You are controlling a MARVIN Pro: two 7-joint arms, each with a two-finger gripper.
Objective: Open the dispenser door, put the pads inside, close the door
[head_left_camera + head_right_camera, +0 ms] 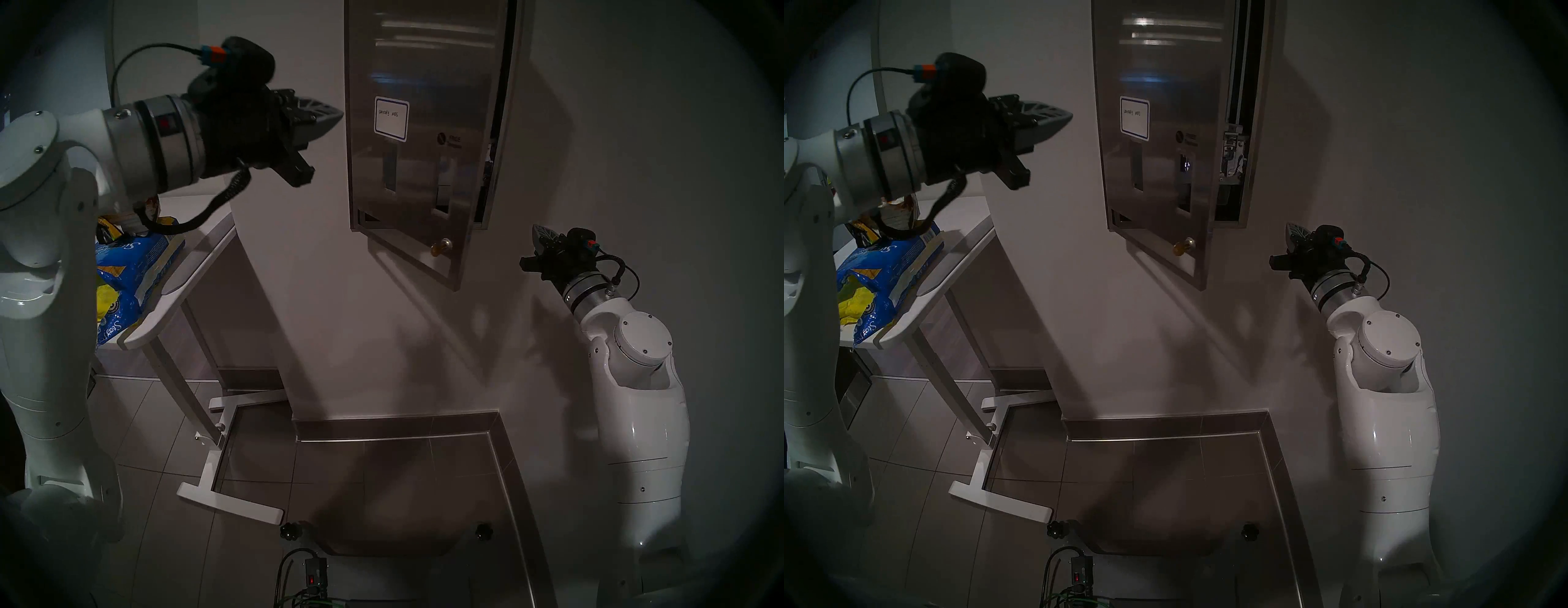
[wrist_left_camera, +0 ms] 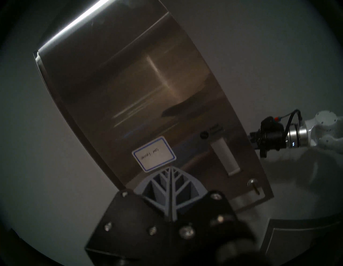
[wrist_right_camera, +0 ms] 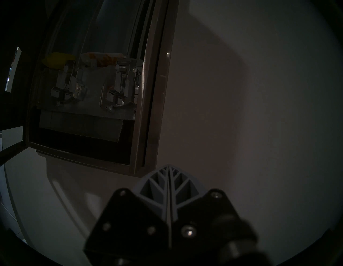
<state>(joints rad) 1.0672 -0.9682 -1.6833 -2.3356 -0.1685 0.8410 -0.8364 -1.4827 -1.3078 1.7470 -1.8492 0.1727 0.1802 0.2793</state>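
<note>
The steel dispenser door (image 1: pixel 424 85) with its blue-bordered label (image 1: pixel 391 119) stands ajar, swung out from the dispenser (image 1: pixel 505 127) on the wall; a key sits in its lock (image 1: pixel 441 246). My left gripper (image 1: pixel 339 115) is shut and empty, just left of the door's left edge at label height; the left wrist view shows the door (image 2: pixel 130 92) close ahead. My right gripper (image 1: pixel 538 229) is shut and empty, below and right of the dispenser. In the right wrist view a yellow pad (image 3: pixel 55 59) and a white-orange pad (image 3: pixel 104 59) lie inside above the lever mechanisms (image 3: pixel 118 89).
A white table (image 1: pixel 199 263) at the left holds a torn blue plastic bag (image 1: pixel 131 263) with yellow packets (image 1: pixel 854 303) showing. Its white base (image 1: pixel 220 467) spreads over the tiled floor. A steel skirting (image 1: pixel 500 446) runs along the wall's foot.
</note>
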